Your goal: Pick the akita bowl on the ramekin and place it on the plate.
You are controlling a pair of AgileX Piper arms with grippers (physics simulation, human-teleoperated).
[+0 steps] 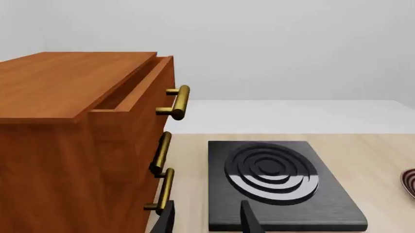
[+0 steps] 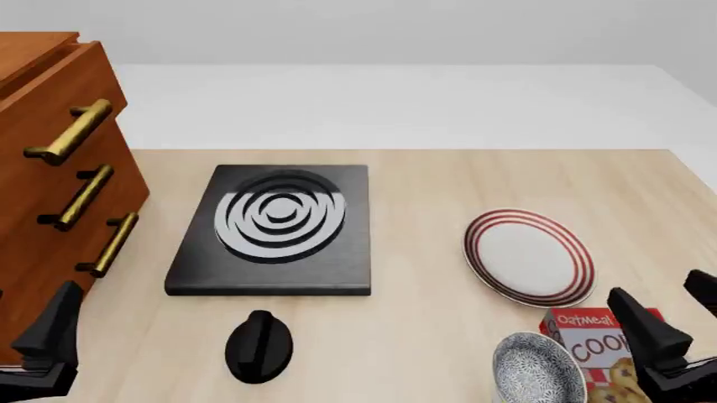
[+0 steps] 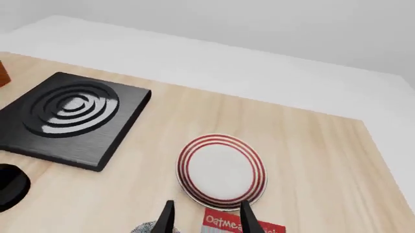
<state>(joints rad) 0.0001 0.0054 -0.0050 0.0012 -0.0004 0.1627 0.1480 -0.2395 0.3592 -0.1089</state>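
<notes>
The speckled grey-and-white akita bowl [image 2: 540, 369] sits at the table's near right edge, and its rim [image 3: 146, 228] just shows in the right wrist view. The ramekin is hidden from every view. The plate [image 2: 529, 256] [image 3: 222, 170], white with red rings, lies flat just beyond the bowl. My right gripper [image 2: 672, 315] [image 3: 207, 221] hovers open and empty, to the right of the bowl. My left gripper [image 1: 207, 221] is open and empty at the near left, beside the cabinet; one of its fingers [image 2: 54, 323] shows in the front view.
A red oatmeal cookie box [image 2: 594, 344] stands between the bowl and my right gripper. A black stove burner block [image 2: 274, 222] lies mid-table with its black knob [image 2: 259, 344] in front. A wooden drawer cabinet [image 2: 45, 168] with brass handles stands at the left, its top drawer slightly open.
</notes>
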